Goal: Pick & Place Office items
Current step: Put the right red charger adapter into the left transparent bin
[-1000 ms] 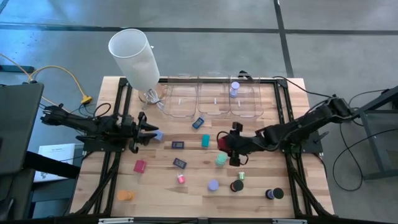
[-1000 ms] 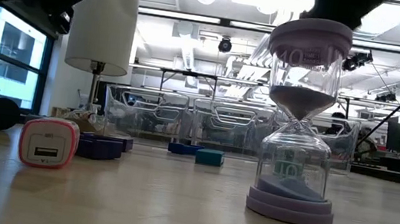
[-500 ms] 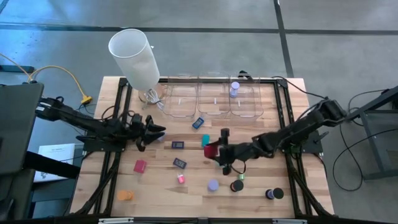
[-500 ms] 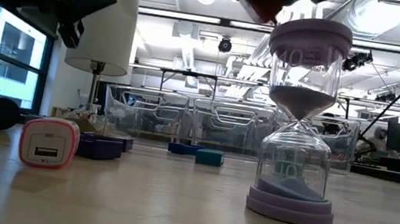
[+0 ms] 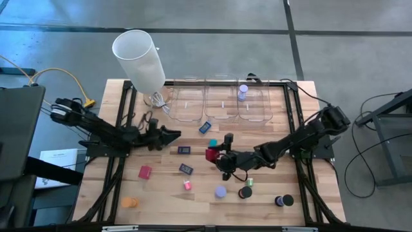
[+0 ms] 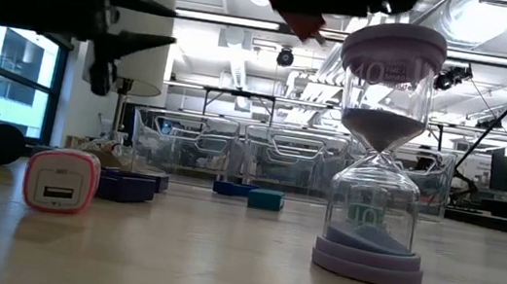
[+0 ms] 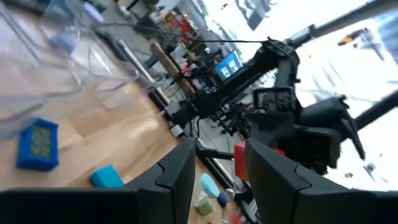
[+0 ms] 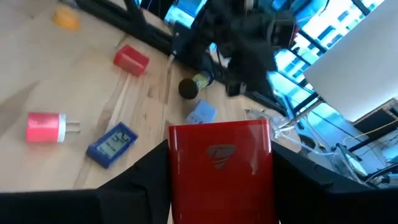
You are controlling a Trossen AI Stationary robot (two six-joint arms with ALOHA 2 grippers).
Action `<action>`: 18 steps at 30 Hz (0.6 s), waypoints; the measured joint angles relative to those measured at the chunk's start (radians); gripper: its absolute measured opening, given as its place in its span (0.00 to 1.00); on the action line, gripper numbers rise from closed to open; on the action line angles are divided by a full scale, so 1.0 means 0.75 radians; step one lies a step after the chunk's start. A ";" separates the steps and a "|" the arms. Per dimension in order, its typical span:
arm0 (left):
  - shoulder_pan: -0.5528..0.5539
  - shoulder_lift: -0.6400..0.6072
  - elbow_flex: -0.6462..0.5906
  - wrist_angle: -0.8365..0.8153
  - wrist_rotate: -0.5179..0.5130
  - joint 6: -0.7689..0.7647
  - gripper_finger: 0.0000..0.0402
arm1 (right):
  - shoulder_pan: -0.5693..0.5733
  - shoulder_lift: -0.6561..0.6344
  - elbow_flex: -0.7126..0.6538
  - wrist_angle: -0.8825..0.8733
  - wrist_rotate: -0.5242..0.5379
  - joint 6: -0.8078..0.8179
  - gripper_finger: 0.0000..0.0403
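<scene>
A: Holding a red block [image 8: 219, 165], the right gripper [image 5: 215, 156] hangs above the middle of the worktop [image 5: 167, 193]; its fingers are closed on the block's sides.

B: And the left gripper [image 5: 172, 135]?

A: It reaches toward the middle from the left side, raised off the wood. Its fingers [image 7: 177, 171] stand a little apart with nothing between them.

B: Where are the other pieces?

A: Spread over the worktop: a dark blue flat rectangle [image 5: 184, 149] just ahead of the left gripper, another [image 5: 186, 169] below it, a teal one [image 5: 205, 127] nearer the clear bins [image 5: 221, 103]. A pink block [image 5: 145, 172] lies at the left, an orange disc [image 5: 130, 202] by the near edge, a lavender disc [image 5: 221, 191] under the right arm. One small lavender piece [image 5: 243, 92] sits in the rightmost bin.
</scene>
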 joint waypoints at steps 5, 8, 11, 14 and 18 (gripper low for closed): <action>0.019 0.194 0.133 0.071 0.110 -0.069 0.34 | -0.007 0.029 0.033 -0.011 0.028 -0.005 0.49; 0.036 0.261 0.212 0.078 0.241 -0.055 0.34 | -0.012 0.040 0.043 0.000 0.054 0.000 0.49; 0.047 0.302 0.274 0.075 0.367 -0.022 0.34 | -0.012 0.043 0.041 -0.013 0.056 0.024 0.49; 0.052 0.319 0.305 0.055 0.427 -0.014 0.34 | -0.012 0.043 0.041 -0.018 0.055 0.045 0.49; 0.052 0.320 0.327 0.002 0.450 -0.009 0.37 | -0.008 0.043 0.040 -0.024 0.055 0.049 0.49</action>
